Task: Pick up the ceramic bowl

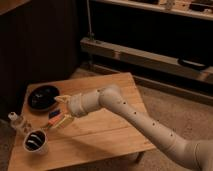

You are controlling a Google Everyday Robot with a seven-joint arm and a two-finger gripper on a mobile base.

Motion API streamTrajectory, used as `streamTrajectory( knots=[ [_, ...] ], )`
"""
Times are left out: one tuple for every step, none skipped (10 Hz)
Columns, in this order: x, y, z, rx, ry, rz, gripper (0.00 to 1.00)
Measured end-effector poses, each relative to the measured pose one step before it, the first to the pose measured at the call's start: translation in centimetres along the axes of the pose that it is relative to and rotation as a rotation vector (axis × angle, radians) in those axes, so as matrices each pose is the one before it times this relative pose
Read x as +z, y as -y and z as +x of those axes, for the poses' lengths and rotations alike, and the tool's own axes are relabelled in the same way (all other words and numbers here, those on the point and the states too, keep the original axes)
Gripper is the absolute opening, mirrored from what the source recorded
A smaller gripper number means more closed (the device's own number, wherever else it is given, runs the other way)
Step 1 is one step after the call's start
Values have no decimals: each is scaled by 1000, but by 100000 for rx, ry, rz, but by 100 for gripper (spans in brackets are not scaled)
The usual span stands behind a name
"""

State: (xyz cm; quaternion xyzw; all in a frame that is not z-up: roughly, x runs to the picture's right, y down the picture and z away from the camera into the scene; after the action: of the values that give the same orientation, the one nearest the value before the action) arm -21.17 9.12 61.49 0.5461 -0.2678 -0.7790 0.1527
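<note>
Ceramic bowl (42, 96), wide, shallow, round and glossy black, is sitting on the far left part of the light wooden table (107, 135), well apart from the small white cup with a dark inside (35, 141) at the near left corner. It is likely behaving as a stiff, fairly heavy and breakable thing, and its glazed surface is probably making it slippery. A pinch over the rim, one finger inside and one outside, is looking like the surest hold, and the right-hand rim is lying closest to the tool.

At the end of the pale jointed arm (145, 125), the pincer (61, 110) is hanging well above the table, just to the right of the bowl. Its two yellowish fingers (62, 98) are standing wide apart and gripping nothing. The farther finger is appearing to line up with the bowl's right edge, though contact cannot be told. A small blue and orange object (54, 114) is lying beside the nearer finger.
</note>
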Motion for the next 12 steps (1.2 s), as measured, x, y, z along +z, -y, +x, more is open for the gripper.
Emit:
streamTrajectory(
  knots=[
    [0,-3,3,2,-11,-6,80],
    [-1,-1,4,3,-9,-1,80],
    [-1,2,6,-13,0,3,80],
    [-2,-1,1,0,-2,-3,80],
    [-4,-5,-6,-11,31,-6,80],
    [-148,-158,79,-586,794,-355,80],
    [-375,-360,80,-2432,2802,-521,80],
    [-641,-824,308,-4001,4360,40,80],
    [-1041,-1569,175,-6400,5800,1626,80],
    [-1197,-1705,-41,-7712,5298,2817,80],
    [-1123,-1791,-317,-8601,5909,3881,80],
    [-1124,-1437,-127,-7835,5043,4149,80]
  ],
)
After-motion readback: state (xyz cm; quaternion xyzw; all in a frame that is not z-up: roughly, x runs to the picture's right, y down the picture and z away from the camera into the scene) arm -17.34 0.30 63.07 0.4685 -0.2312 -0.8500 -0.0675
